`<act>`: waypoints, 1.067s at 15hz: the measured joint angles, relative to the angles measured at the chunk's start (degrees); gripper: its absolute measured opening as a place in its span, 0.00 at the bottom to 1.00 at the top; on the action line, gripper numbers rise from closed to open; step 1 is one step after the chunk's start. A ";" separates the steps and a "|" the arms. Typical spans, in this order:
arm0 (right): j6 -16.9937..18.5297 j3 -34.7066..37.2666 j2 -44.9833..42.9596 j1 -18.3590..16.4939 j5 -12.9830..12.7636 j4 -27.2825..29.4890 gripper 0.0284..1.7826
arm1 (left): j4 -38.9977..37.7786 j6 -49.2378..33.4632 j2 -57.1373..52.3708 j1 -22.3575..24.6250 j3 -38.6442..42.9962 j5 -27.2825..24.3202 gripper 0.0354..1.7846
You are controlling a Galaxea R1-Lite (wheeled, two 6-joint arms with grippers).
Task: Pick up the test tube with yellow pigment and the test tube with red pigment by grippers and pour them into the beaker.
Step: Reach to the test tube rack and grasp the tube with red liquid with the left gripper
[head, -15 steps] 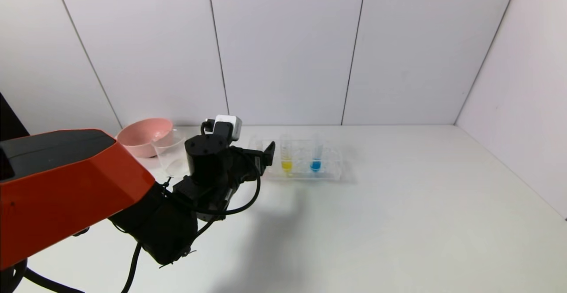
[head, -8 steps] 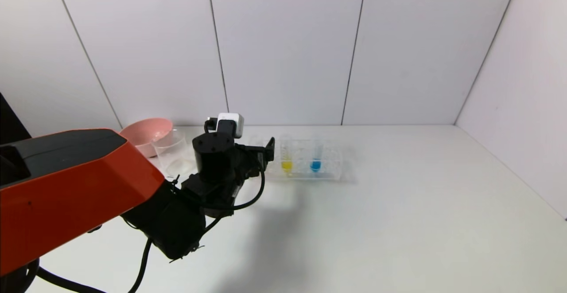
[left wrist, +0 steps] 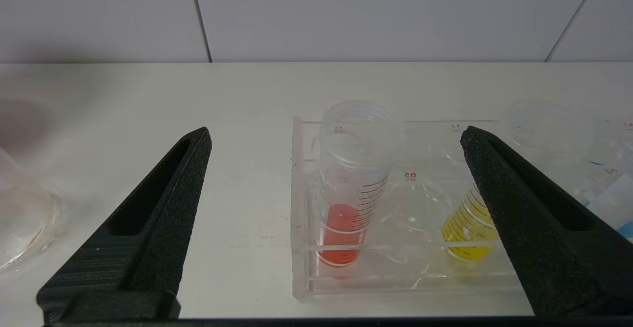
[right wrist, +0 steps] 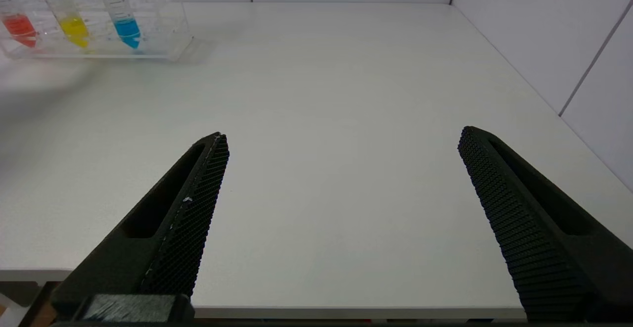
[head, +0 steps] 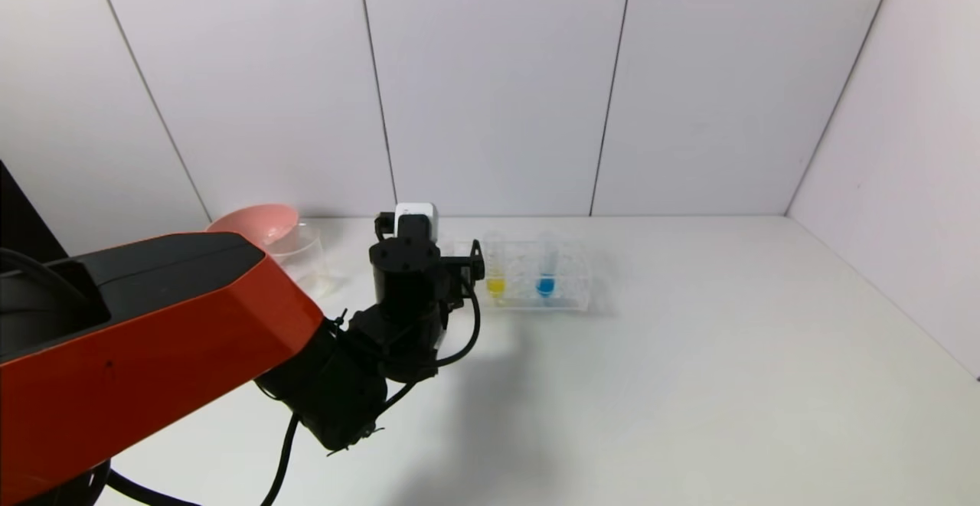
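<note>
Left end effector lining up on the red tube in the rack

The left end effector stands wide open and empty, the slim clear test tube with red pigment upright straight ahead between its black prongs in the clear plastic rack on the white table. Best advance centred, since the clear test tube with yellow pigment sits beside one prong. The right end effector hovers open, well apart.

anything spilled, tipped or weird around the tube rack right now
Nothing stands out. The red tube, yellow tube and blue tube sit in the rack, with no spill visible on the table.
</note>
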 joint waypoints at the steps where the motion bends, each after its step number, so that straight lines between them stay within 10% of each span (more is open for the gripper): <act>1: 0.00 0.00 0.00 0.00 0.00 0.00 0.95 | 0.00 0.05 0.23 -0.33 -0.33 0.45 0.99; 16: 0.02 -0.02 0.00 0.00 0.00 0.00 0.95 | -0.44 0.44 2.55 -1.05 -3.06 2.73 0.99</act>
